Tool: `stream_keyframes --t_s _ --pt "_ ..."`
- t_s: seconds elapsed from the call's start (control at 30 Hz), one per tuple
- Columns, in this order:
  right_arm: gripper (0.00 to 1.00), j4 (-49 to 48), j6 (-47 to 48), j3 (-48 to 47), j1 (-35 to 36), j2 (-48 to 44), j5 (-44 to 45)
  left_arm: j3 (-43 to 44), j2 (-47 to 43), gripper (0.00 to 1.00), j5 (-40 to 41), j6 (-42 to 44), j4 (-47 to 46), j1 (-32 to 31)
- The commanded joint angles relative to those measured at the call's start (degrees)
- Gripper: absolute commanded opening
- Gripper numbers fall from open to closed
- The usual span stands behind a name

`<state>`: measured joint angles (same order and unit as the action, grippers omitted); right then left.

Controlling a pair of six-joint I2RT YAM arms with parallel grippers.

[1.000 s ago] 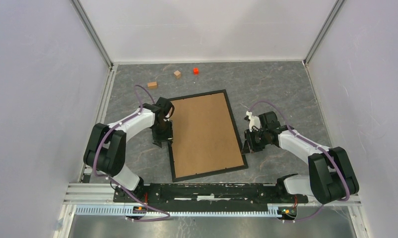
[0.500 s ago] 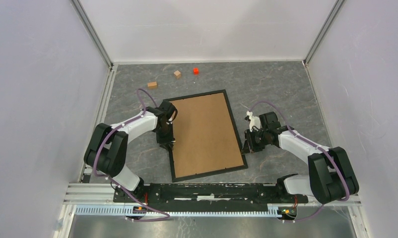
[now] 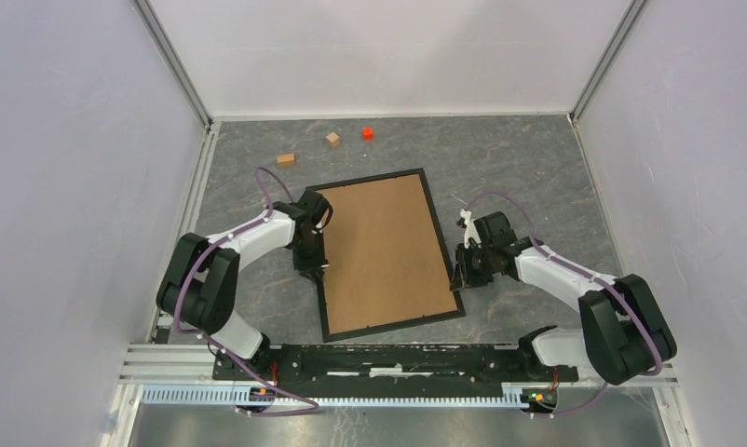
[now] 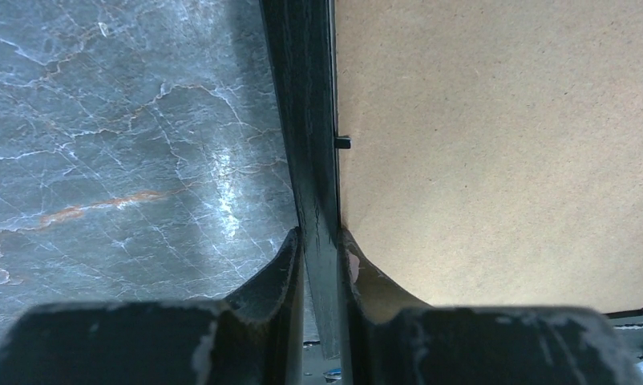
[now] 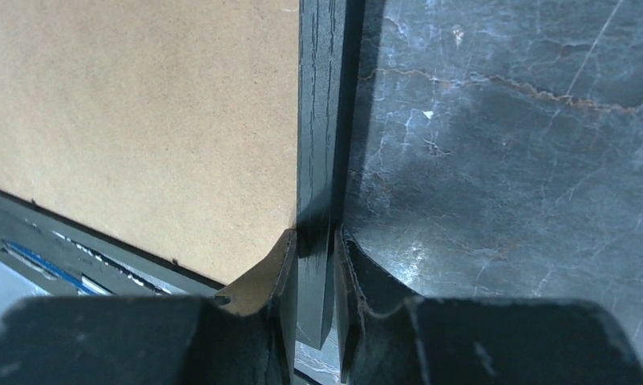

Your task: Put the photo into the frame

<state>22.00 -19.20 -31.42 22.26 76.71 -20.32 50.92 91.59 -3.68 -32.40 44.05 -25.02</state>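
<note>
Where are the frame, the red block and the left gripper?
frame (image 4: 306, 120): left wrist view, its black edge.
red block (image 3: 367, 132): top view, its top face.
left gripper (image 4: 320, 241): left wrist view, midway between fingertips.

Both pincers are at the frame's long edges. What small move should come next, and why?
Probably lift both sides together, level: the left pincer and right pincer each clamp a black rail of the frame, which lies flat, brown backing up.

Grey marbled tabletop (image 3: 537, 168) under left gripper (image 3: 312, 271) and right gripper (image 3: 459, 278); plain white wall panels (image 3: 388, 56) beyond, flanking both sides.
</note>
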Motion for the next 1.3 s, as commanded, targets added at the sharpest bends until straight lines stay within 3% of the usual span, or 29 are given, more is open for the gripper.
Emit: stream_keyframes --t_s 0.0,0.17,0.33,0.47,0.6,0.77,0.97,1.17,1.27 --pt "0.23 -10.4 -7.6 8.3 7.9 9.5 13.2 -5.6 6.0 0.07 -8.4 -6.3 -13.4 -4.3" --pt "0.26 -7.4 -6.8 5.6 10.9 13.2 22.4 -4.2 6.5 0.06 -7.4 -4.8 -12.1 -4.3" --pt "0.36 -3.9 1.8 -1.3 11.0 7.7 12.4 -1.4 6.9 0.07 -2.8 -2.4 -9.2 -4.0" --pt "0.57 1.6 6.7 -10.4 10.3 2.8 12.6 -1.2 7.7 0.06 -0.9 -1.0 -8.2 -3.4" --pt "0.62 1.4 8.3 -15.9 6.0 4.7 11.6 -1.7 7.9 0.06 -0.8 -0.7 -8.1 -3.1" --pt "0.60 -0.9 7.4 -21.6 -1.6 10.2 3.4 -1.7 7.0 0.06 -0.7 -0.2 -7.5 -3.0" --pt "0.57 -0.2 7.6 -29.6 -6.6 17.7 1.5 -2.3 7.2 0.06 0.2 0.0 -8.0 -2.8" --pt "0.32 1.3 9.7 -33.8 -8.3 23.6 -2.5 -2.9 7.3 0.06 -0.3 -0.2 -8.7 -2.7" --pt "0.27 0.6 10.0 -32.3 -8.4 24.1 -3.0 -3.1 7.1 0.06 -0.5 -0.2 -8.8 -2.7"
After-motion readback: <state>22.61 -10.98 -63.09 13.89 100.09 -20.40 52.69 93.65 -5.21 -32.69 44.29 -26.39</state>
